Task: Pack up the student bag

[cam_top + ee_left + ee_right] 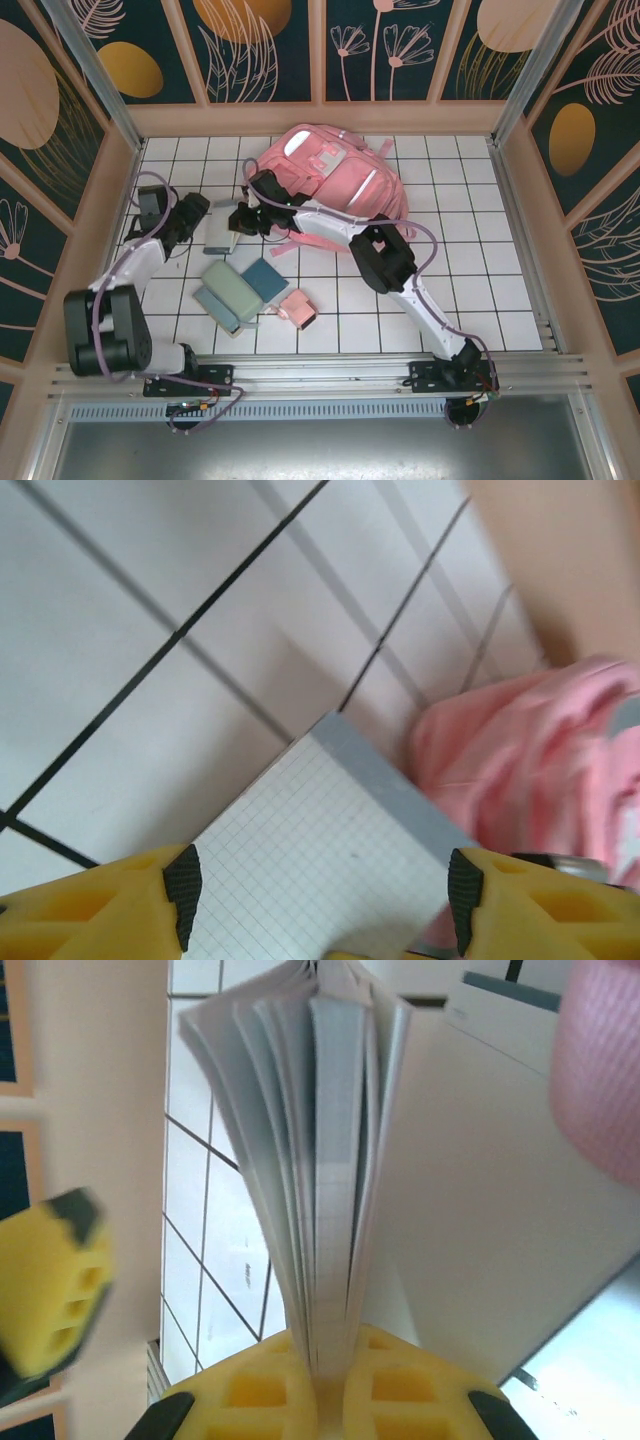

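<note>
Pink fabric with silvery strips and white clips: the large student bag (pixel 335 170) lies at the far middle of a white tiled counter (pixel 480 280), which is walled in by dark teal panels printed with pale flowers. Just in front of the bag's left side is a thin grey-edged notebook (pixel 220 236) of squared paper, with an arm at each side of it. The left tool (pixel 200 226) is at its left. The right tool (pixel 242 218) is at its right, and its white arm crosses the bag's near edge.

From the left wrist, the left tool (pixel 323 885) stands wide open, with a yellow finger and black pad (pixel 183 885) on either side of a squared page of the notebook (pixel 320 850). Whether the pads touch the paper cannot be told. The bag (pixel 520 770) sits just beyond the notebook, to the right.

From the right wrist, the right tool (pixel 325 1355) is pinched shut on a sheaf of pages of the notebook (pixel 330 1160), which fan out upward from its yellow fingers. The bag (pixel 605 1070) is a pink blur at the top right.

Nearer the arms lie a sage-green flat case (pixel 228 292), a teal flat case (pixel 266 278) touching it, and a small pink pouch (pixel 298 310) just beside them
</note>
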Controlling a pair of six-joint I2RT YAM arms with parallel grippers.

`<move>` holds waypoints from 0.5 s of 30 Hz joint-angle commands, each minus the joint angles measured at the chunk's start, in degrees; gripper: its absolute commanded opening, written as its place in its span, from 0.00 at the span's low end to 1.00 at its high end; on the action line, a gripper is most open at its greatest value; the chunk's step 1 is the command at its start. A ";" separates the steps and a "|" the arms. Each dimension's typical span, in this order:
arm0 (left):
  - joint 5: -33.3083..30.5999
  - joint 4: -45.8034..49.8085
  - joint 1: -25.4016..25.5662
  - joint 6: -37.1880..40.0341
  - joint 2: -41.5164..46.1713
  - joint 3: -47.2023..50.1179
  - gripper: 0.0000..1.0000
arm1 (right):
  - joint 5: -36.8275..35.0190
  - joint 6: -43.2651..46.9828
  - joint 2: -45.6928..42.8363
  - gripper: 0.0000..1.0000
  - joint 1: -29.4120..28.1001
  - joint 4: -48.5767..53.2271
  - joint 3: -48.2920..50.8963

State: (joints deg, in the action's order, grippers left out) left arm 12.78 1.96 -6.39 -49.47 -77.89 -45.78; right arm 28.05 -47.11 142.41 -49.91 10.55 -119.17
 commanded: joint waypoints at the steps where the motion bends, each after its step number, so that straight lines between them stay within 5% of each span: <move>1: -2.05 3.85 0.16 -1.92 4.55 -1.78 0.68 | -3.79 -1.01 -9.33 0.02 1.34 -2.14 -1.15; 11: 7.44 0.20 0.15 -12.78 12.37 3.38 0.71 | -11.34 -2.08 -20.38 0.01 3.54 -2.58 2.30; 15: 13.33 -8.54 0.15 -20.26 11.79 6.85 0.71 | -10.55 -5.36 -22.84 0.01 4.13 -6.04 5.72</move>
State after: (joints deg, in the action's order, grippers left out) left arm 20.45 -0.08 -6.39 -62.72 -66.35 -41.32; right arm 18.92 -49.89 122.26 -46.24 8.78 -115.87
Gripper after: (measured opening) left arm 0.712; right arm 0.089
